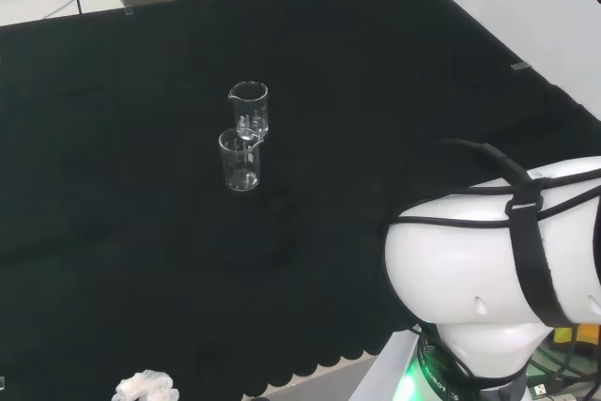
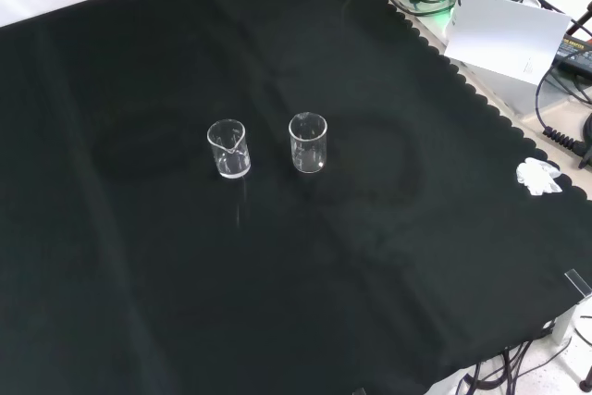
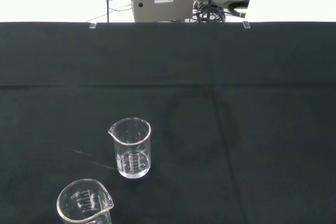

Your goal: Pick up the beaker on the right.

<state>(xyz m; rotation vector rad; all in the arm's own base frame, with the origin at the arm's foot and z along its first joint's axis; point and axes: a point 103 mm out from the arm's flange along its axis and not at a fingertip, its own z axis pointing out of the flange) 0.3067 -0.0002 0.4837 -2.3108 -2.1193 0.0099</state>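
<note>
Two clear beakers upright mid-bench on black cloth (image 2: 139, 302), close together, not touching, both apparently empty. In front view side by side: target, right beaker (image 2: 308, 142), just beside left beaker (image 2: 228, 149). In head view one behind other. Hand's state: cannot tell. Likely light, rigid, smooth-walled, slippery, breakable. Best taken round mid-wall, from side away from neighbour, spout avoided. Risk: nudging left beaker, tipping target on approach.
</note>
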